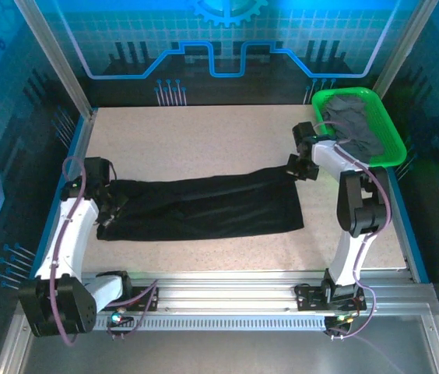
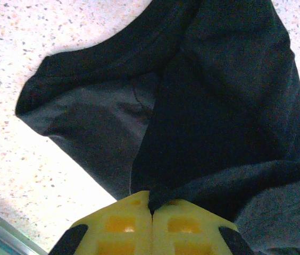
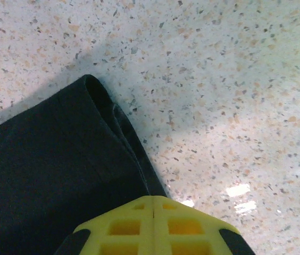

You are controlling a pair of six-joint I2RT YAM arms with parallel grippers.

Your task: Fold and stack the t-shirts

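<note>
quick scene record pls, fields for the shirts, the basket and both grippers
black t-shirt: lying in a long band across the table
dark grey t-shirts: heaped in the green basket, far right corner
left gripper: shut on the black t-shirt's left end
right gripper: shut on its far right corner
stack: none yet

The top view looks down from high behind the near edge over the whole desk [image 1: 204, 132]. Both wrist views look down closely, sharing with it the black t-shirt [image 1: 204, 206].

Speckled tabletop [image 1: 204, 140], blue printed walls [image 1: 126, 39]
</note>
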